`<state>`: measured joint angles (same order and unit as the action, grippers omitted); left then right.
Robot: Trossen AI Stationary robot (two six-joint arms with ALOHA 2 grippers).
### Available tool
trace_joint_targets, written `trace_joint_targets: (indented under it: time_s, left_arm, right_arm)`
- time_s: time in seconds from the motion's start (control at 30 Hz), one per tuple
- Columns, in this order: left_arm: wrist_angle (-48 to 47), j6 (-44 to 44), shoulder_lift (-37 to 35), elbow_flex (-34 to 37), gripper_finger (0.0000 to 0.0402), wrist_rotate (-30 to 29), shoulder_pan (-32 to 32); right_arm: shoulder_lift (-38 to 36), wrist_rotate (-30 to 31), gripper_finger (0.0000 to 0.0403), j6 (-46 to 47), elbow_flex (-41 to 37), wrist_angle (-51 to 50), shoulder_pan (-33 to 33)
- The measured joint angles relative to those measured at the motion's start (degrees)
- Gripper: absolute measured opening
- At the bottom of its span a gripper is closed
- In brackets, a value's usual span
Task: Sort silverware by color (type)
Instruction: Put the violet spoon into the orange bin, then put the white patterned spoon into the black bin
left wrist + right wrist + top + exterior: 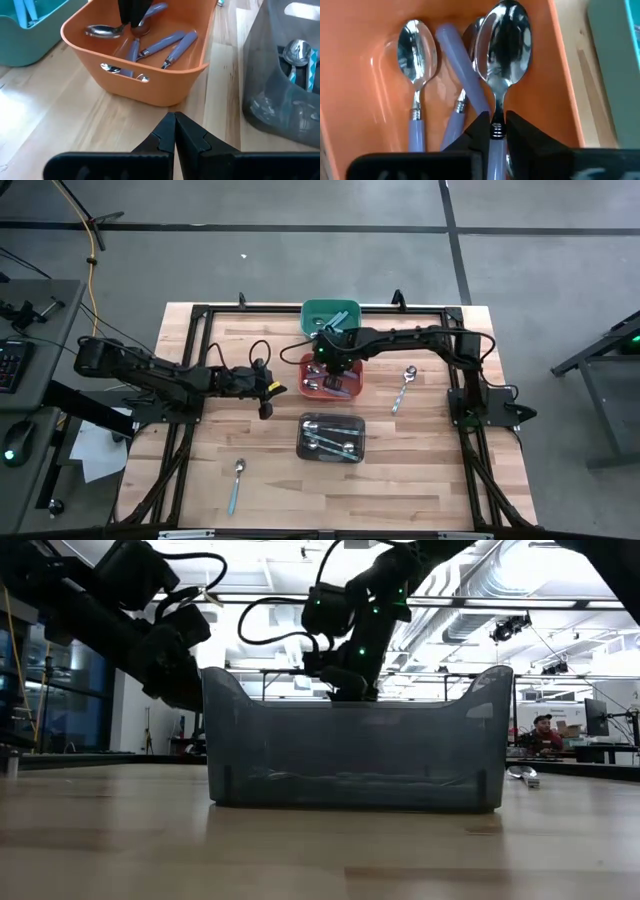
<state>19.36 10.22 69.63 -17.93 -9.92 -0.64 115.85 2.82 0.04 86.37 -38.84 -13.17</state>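
My right gripper [496,134] reaches down into the red-orange bin [350,363] and is shut on a spoon with a lavender handle [502,45]. Several more lavender-handled spoons [165,44] lie on that bin's floor. A green bin [330,313] stands behind it and a black bin [332,437] holding spoons in front. Two loose spoons lie flat on the table, one at the right [404,388] and one near the front left [236,485]. My left gripper [175,131] hovers shut and empty, left of the red-orange bin. My right gripper pinches the spoon at its neck [496,120], where the metal meets the lavender handle, between its two fingers [530,137]. The fingers come steeply from above and lie across the spoon. The spoon is about level inside the bin, its bowl [102,31] facing up; whether it rests on the others I cannot tell.
The three bins stand in a row from far to near down the table's middle. In the low view the black bin [350,750] fills the foreground. Bare wood lies left and right of the bins. A person [545,730] sits in the room beyond.
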Motion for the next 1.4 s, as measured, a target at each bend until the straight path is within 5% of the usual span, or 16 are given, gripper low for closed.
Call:
trace_joint_targets:
  time_s: [0.3, 0.43, 0.67, 0.87, 1.1, 1.4]
  left_arm:
    - [0.15, 0.20, 0.00, 0.00, 0.0000, -2.50, 1.13]
    - [-0.23, 0.25, 0.00, 0.00, 0.0000, -2.50, 1.15]
    - [0.50, 0.20, 0.00, 0.00, 0.0000, -2.50, 1.13]
    - [1.26, 0.20, 0.00, 0.00, 0.0000, -2.50, 1.13]
    - [1.52, 0.24, 0.00, -0.02, 0.0000, -2.50, 1.13]
    - [1.28, 0.72, 0.00, -0.04, 0.0000, -2.48, 1.15]
  right_arm:
    - [-3.46, 4.08, 0.0105, 4.84, 1.68, -0.68, 2.97]
    - [-9.01, 10.24, 0.0107, 11.30, -4.57, 0.54, 6.68]
    - [-24.53, 19.11, 0.0096, 35.26, -23.90, 3.23, 14.56]
    - [-37.84, 28.43, 0.0106, 64.57, -36.20, -3.78, 19.44]
    - [-40.43, 27.28, 0.0156, 85.74, -51.44, 0.21, 16.75]
    - [-38.15, 25.86, 0.0177, 91.26, -59.61, 7.78, 13.64]
